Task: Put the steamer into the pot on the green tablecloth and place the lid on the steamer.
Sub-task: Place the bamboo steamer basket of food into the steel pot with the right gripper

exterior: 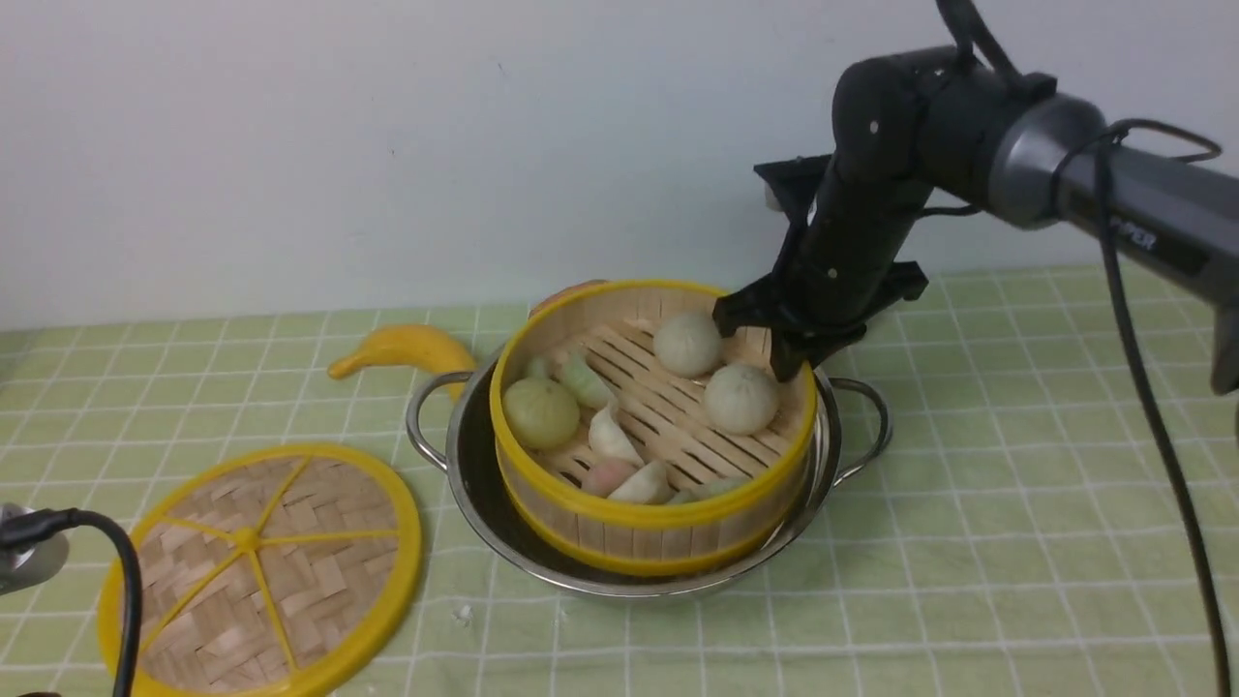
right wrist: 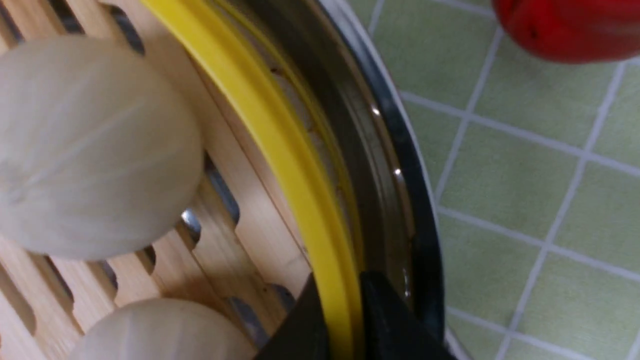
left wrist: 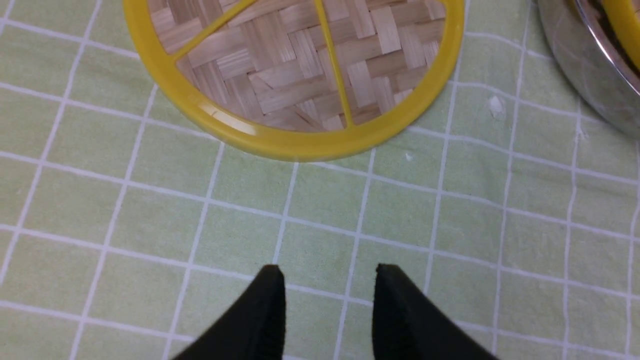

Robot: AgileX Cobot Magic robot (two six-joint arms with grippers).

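Observation:
The steamer (exterior: 639,513), with toy buns and dumplings on its slatted floor, stands tilted inside the steel pot (exterior: 479,484) on the green tablecloth (exterior: 1016,484). My right gripper (exterior: 774,353) is shut on the steamer's yellow rim at its far right side. In the right wrist view the gripper (right wrist: 345,300) pinches that rim (right wrist: 260,115), just inside the pot wall (right wrist: 385,165). The lid (exterior: 261,571) lies flat on the cloth to the left of the pot. My left gripper (left wrist: 327,280) is open and empty over bare cloth, close to the lid's edge (left wrist: 300,60).
A yellow toy banana (exterior: 402,348) lies behind the pot on the left. An orange object (exterior: 561,290) peeks out behind the steamer. A red object (right wrist: 565,25) lies on the cloth beyond the pot. The pot's side (left wrist: 580,65) shows in the left wrist view.

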